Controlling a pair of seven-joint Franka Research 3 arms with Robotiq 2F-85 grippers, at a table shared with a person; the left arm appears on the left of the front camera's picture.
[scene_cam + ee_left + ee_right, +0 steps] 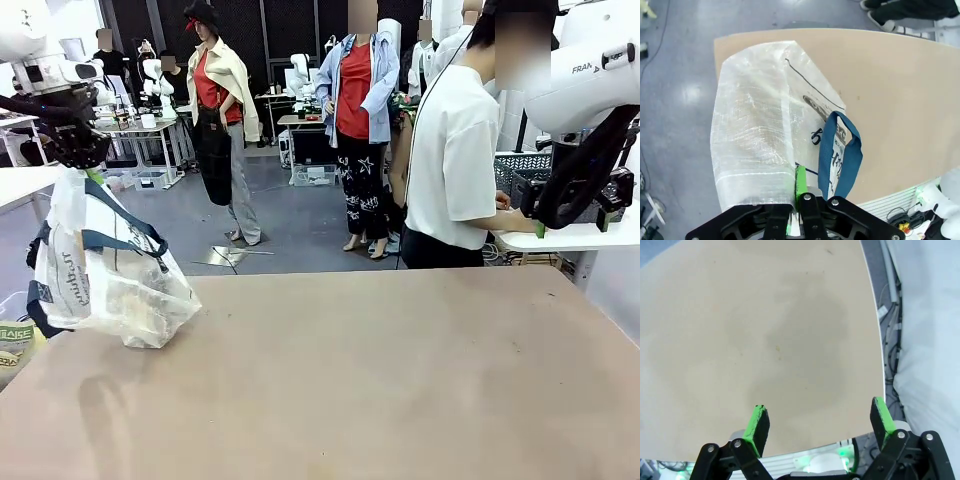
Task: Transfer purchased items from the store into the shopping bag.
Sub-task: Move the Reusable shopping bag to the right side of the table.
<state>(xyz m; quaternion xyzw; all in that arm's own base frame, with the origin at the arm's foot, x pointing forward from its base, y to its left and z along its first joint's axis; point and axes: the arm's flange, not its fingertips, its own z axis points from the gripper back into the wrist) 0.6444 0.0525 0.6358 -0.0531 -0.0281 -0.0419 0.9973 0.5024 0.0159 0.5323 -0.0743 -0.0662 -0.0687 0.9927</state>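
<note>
Left end effector (799,200) clenching bag (110,270) rim at 9 o'clock of surface (380,380); right end effector (820,422) hanging released. Let go of the rim.

Even, bright overhead light fell on the surface (400,380), the shopping bag (110,275) cast a soft shadow toward the near edge, and both wrist views bowed at their edges.
</note>
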